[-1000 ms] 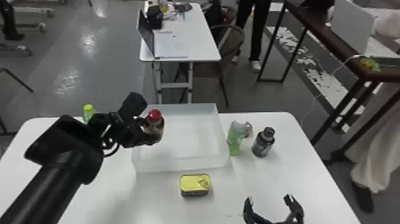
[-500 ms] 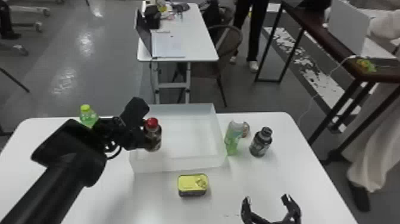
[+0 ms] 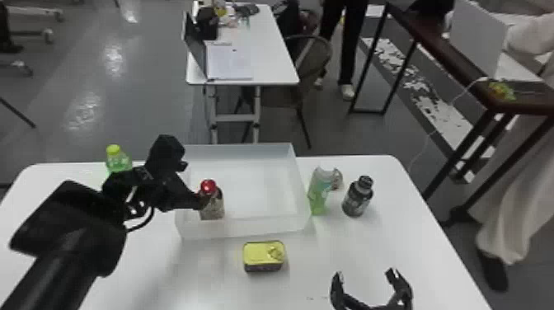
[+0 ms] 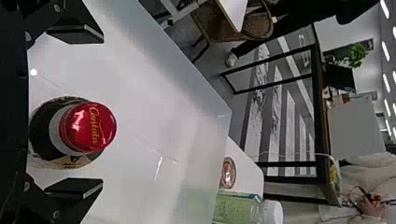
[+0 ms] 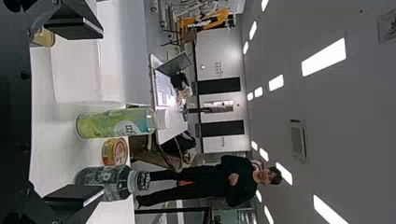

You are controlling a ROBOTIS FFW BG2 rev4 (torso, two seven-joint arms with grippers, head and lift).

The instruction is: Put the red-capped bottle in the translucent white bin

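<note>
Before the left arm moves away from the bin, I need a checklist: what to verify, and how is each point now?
1. Red-capped bottle within the bin's walls: ok.
2. Bottle upright: ok.
3. Left gripper open, with a gap on both sides of the bottle: ok.
4. Bottle's base flat on the bin floor: cannot tell, base hidden.
5. Left gripper clear of the bin: not ok.

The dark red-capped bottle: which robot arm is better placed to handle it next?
Probably the left: its black two-fingered tool is open around the bottle, while the right tool is outside the translucent white plastic bin.
</note>
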